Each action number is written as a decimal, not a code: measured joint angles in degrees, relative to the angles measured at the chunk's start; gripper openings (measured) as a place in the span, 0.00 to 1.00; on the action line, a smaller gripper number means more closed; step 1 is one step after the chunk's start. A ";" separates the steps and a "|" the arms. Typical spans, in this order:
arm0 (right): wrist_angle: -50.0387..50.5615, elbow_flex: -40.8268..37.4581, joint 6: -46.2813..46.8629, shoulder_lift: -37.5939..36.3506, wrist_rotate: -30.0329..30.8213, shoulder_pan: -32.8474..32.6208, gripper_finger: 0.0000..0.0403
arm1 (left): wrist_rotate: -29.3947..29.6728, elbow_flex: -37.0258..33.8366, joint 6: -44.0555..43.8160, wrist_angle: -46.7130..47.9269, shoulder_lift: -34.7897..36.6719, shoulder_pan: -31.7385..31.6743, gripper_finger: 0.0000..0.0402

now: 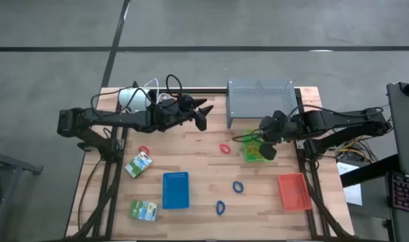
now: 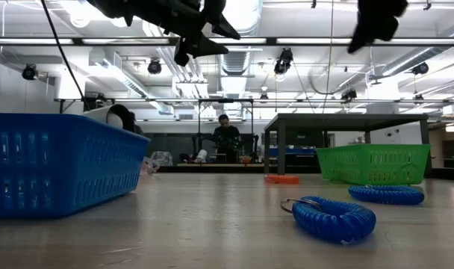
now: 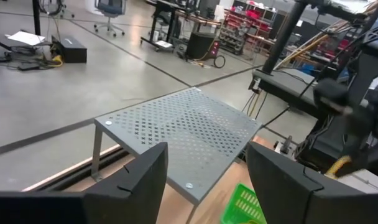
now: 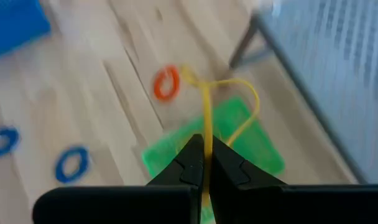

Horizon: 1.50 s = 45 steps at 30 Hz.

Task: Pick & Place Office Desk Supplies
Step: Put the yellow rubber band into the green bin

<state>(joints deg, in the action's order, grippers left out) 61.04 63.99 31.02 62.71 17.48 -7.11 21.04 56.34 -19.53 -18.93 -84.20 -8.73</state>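
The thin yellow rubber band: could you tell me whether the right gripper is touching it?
Touching. The right wrist view shows the right gripper shut on the thin yellow rubber band.

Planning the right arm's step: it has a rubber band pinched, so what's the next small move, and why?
Probably lower and release. The right gripper is shut on the yellow rubber band, which dangles directly over the green tray, so opening the fingers should drop it in.

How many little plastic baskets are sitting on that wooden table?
3: a blue plastic basket at the front middle, a red plastic basket at the front right, a green plastic basket beside the grey stand, under the right gripper.
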 joint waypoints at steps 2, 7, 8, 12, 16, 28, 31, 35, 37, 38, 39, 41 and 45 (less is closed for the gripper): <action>0.61 -1.45 0.97 0.82 -0.18 0.00 0.02 | 0.00 -0.02 0.00 -0.01 0.00 0.00 0.54; 0.42 -5.81 1.53 2.81 0.62 0.02 0.02 | 0.00 -0.04 0.00 0.08 0.00 -0.04 0.54; 0.28 -6.74 1.57 3.25 0.71 0.02 0.02 | 0.00 -0.04 0.00 0.11 0.00 -0.04 0.54; -0.23 -9.68 2.01 5.13 0.91 0.07 0.02 | 0.00 -0.07 0.00 0.14 0.00 -0.04 0.54; -0.38 -11.61 2.03 7.24 0.95 0.04 0.02 | 0.00 -0.09 -0.02 0.48 0.02 -0.04 0.54; -6.09 -11.92 1.79 10.91 5.22 0.00 0.02 | 0.00 -0.11 -0.02 2.53 0.02 -0.02 0.53; -6.30 -11.92 1.86 10.56 5.20 0.02 0.02 | 0.00 -0.11 -0.02 2.63 0.02 -0.02 0.53; -6.37 -11.92 1.84 10.09 5.13 0.00 0.02 | 0.00 -0.11 -0.02 2.64 0.02 0.00 0.53; -6.36 -11.92 1.82 9.89 5.13 0.02 0.02 | 0.00 -0.11 -0.02 2.63 0.02 0.00 0.53; -6.36 -11.92 1.82 9.86 5.12 0.02 0.02 | 0.00 -0.11 -0.02 2.63 0.02 0.00 0.53; -6.35 -11.92 1.82 9.80 5.12 0.02 0.02 | 0.00 -0.11 -0.02 2.63 0.02 0.00 0.53; -6.35 -11.92 1.82 9.78 5.11 0.01 0.02 | 0.00 -0.11 -0.02 2.63 0.02 -0.02 0.53; -6.34 -11.92 1.82 9.78 5.07 0.00 0.02 | 0.00 -0.11 0.02 2.86 0.02 0.00 0.53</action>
<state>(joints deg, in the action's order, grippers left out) 54.70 52.07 32.84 72.49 22.55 -7.11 21.04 56.23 -19.51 -16.07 -84.18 -8.73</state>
